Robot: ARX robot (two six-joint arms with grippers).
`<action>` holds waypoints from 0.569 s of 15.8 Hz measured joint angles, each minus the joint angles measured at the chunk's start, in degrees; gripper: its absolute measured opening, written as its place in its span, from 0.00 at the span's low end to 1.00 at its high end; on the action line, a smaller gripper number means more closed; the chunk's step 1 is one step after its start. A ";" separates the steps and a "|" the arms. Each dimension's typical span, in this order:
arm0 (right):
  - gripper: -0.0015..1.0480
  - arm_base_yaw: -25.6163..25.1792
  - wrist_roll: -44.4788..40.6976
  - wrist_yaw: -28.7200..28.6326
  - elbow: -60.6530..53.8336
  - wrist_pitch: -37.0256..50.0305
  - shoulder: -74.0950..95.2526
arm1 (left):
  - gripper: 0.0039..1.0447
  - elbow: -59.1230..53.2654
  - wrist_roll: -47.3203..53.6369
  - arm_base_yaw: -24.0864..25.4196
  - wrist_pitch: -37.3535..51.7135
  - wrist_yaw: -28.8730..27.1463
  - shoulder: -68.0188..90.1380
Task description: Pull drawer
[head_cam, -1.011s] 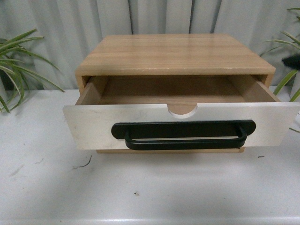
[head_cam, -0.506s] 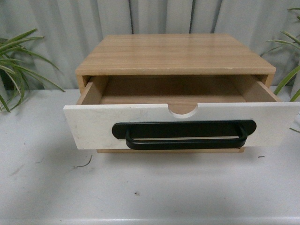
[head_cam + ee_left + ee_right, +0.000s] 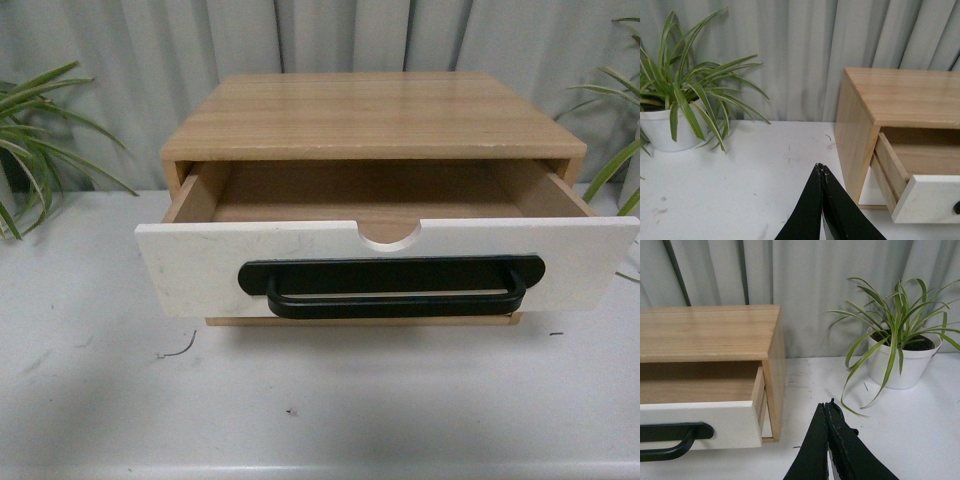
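The drawer stands pulled well out of its light wood cabinet, showing a bare wooden inside. Its white front carries a long black bar handle and a semicircular notch in the upper edge. Neither arm shows in the front view. My left gripper is shut and holds nothing, hovering over the table beside the cabinet's left wall, apart from the drawer. On the other side my right gripper is shut too, clear of the drawer and its handle.
A white table bears the cabinet. A spider plant in a white pot stands left of the cabinet, another potted plant to its right. A grey curtain hangs behind.
A dark shape at the right edge a second ago, near the plant leaves, has left the front view. The drawer has not moved.
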 joint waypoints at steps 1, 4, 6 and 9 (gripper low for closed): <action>0.02 0.00 0.02 0.00 -0.92 -0.74 -1.90 | 0.01 -1.22 0.00 0.00 -0.94 0.00 -1.79; 0.02 0.00 0.02 0.00 -3.26 -3.48 -6.82 | 0.01 -3.41 0.02 0.00 -3.87 0.00 -6.80; 0.02 0.00 0.02 0.00 -4.09 -5.46 -9.77 | 0.01 -4.31 0.02 0.00 -5.95 0.02 -9.99; 0.02 0.00 0.11 0.00 -5.35 -8.61 -14.47 | 0.01 -6.49 0.02 0.00 -6.05 0.00 -14.01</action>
